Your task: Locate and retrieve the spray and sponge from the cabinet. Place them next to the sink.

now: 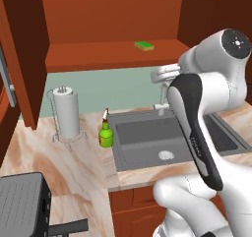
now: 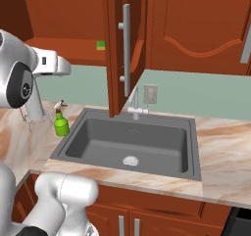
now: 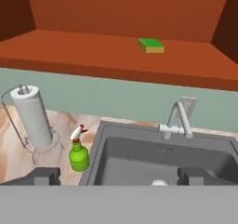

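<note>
Left base view: white arm [image 1: 206,113] nearest; spray [image 1: 105,134] stands upright on the marble counter [image 1: 74,157], just beside the sink [image 1: 162,137], neck up
Sponge [image 1: 144,45]: flat on the cabinet [image 1: 113,54] shelf
Right base view: spray beside sink's left rim; cabinet door [image 2: 125,49] open
Hand view: gripper [image 3: 118,175] fingers spread wide, holding nothing, touching nothing; paper towel roll [image 3: 32,116] near spray
</note>
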You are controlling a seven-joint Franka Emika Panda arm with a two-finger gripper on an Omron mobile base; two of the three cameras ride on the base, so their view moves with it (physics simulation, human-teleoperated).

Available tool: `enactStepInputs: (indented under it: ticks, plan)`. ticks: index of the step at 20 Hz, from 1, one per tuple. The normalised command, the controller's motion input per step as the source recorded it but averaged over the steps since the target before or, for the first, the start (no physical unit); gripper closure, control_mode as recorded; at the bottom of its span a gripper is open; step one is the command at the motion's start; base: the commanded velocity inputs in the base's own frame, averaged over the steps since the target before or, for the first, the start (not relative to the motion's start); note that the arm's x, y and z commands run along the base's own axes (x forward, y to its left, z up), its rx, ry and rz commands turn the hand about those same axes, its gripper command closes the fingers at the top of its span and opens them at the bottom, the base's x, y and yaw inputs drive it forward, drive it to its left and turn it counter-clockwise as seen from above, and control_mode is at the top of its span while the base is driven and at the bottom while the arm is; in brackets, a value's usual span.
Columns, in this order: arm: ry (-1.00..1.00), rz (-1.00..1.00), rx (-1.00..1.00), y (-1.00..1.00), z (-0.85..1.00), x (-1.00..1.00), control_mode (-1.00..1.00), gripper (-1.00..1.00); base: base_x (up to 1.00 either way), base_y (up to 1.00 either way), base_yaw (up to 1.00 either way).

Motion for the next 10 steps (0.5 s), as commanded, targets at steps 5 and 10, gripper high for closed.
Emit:
enactStepInputs:
  ticks: [5,10]
  plan:
    - [-0.05,-0.19,0.0,-0.27,0.02,0.12,-1.0,-1.0,0.0,0.0,0.0]
    - [0.0,-0.05,-0.01,-0.31,0.13,0.2,-1.0,-1.0,0.0,0.0,0.0]
